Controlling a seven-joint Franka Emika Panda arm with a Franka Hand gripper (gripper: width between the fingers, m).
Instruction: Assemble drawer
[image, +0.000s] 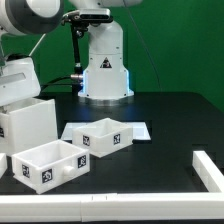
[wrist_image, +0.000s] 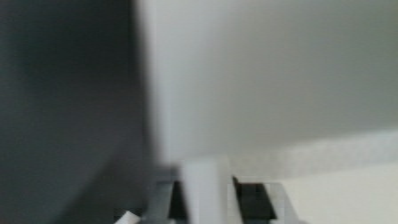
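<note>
The drawer's large white casing (image: 28, 125) stands at the exterior view's left, its open top tilted slightly. My gripper (image: 12, 98) is at its upper edge, at the far left. In the wrist view my gripper (wrist_image: 214, 198) is shut on a thin white wall of the casing (wrist_image: 267, 80), which runs up between the two dark fingers (wrist_image: 251, 198); the picture is blurred. One shallow tray (image: 45, 165) lies in front of the casing, near the table's front. A second tray (image: 103, 135) sits in the middle.
The marker board (image: 138, 129) lies flat beside and under the middle tray. A white rail (image: 100, 207) borders the table's front and another (image: 210, 168) its right side. The robot's base (image: 105, 70) stands at the back.
</note>
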